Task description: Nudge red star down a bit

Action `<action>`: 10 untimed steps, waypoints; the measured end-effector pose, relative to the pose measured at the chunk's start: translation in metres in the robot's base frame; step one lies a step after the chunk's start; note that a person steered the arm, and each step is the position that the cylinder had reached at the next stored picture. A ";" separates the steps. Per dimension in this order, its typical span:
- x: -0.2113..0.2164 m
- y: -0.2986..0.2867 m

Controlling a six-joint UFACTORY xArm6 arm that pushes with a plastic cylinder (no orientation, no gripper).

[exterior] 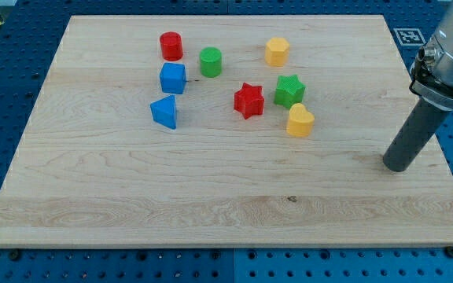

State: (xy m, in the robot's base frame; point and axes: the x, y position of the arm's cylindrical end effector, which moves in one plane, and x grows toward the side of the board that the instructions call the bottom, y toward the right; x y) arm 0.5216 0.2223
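Observation:
The red star (pixel 248 101) lies on the wooden board (pixel 132 196), a little above the board's middle. A green star (pixel 289 91) sits just to its right and a yellow heart (pixel 299 121) to its lower right. My tip (pixel 399 167) rests on the board near its right edge, far to the right of the red star and below its level. It touches no block.
A red cylinder (pixel 171 45), a green cylinder (pixel 210 61), a blue cube (pixel 173 79) and a blue triangular block (pixel 164 112) stand to the red star's left. A yellow hexagonal block (pixel 277 51) is at the upper right. A blue pegboard surrounds the board.

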 end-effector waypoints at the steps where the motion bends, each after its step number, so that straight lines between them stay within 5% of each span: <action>1: 0.000 0.000; 2: -0.023 0.006; 4: -0.145 -0.010; 5: -0.185 -0.073; 7: -0.184 -0.183; 10: -0.139 -0.236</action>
State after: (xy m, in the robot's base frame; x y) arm 0.3830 -0.0142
